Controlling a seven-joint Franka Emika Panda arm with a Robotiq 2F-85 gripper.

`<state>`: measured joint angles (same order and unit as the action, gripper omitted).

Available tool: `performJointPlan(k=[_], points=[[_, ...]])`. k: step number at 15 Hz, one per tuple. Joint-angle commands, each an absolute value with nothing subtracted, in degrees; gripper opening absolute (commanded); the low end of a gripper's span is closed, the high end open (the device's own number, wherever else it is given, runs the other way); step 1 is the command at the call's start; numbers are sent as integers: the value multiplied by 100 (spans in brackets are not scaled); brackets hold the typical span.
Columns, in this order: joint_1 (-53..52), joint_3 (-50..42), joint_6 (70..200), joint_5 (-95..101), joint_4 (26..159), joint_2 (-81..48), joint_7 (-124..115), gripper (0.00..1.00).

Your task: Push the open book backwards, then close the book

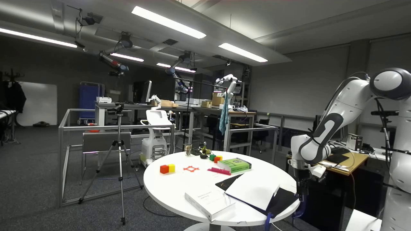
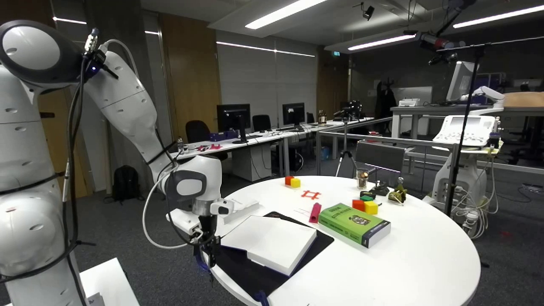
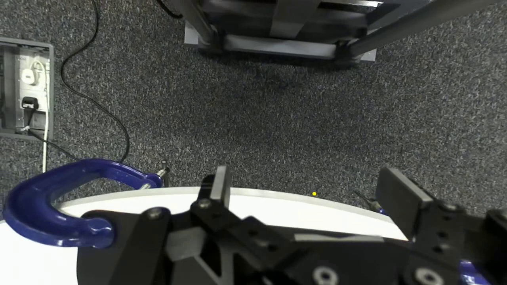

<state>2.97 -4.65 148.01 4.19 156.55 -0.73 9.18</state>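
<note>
"Where's the book [image 2: 276, 243] from the jaws?"

"Lying spread on the black mat [image 2: 246, 274], just inward of them. The gripper [image 3: 309, 186] hangs at the rim of the white table [image 2: 408, 272], jaws wide apart, nothing between."

"How will it handle?"

"Heavy through its thick page block, I'd guess, with a stiff cover and slippery pages that could crease. I'd push low on the cover's near edge, then hook under the thinner half's board and fold it over."

"And room?"

"Past the book there's some bare mat, then the magenta piece [image 2: 315, 213] and green textbook [image 2: 355, 223]; a white-covered book [image 1: 210, 200] sits near the thinner half. Beside the jaws, mind the blue G-clamp [image 3: 29, 209] on the rim; outward is carpet [image 3: 285, 130]."
</note>
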Motion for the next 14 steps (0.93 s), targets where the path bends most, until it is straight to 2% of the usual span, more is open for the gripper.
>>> performJointPlan(k=[1,14], points=[[436,-546,15047,732,15493,-399,859,100],[299,-600,15125,1598,14469,-1263,393,100]])
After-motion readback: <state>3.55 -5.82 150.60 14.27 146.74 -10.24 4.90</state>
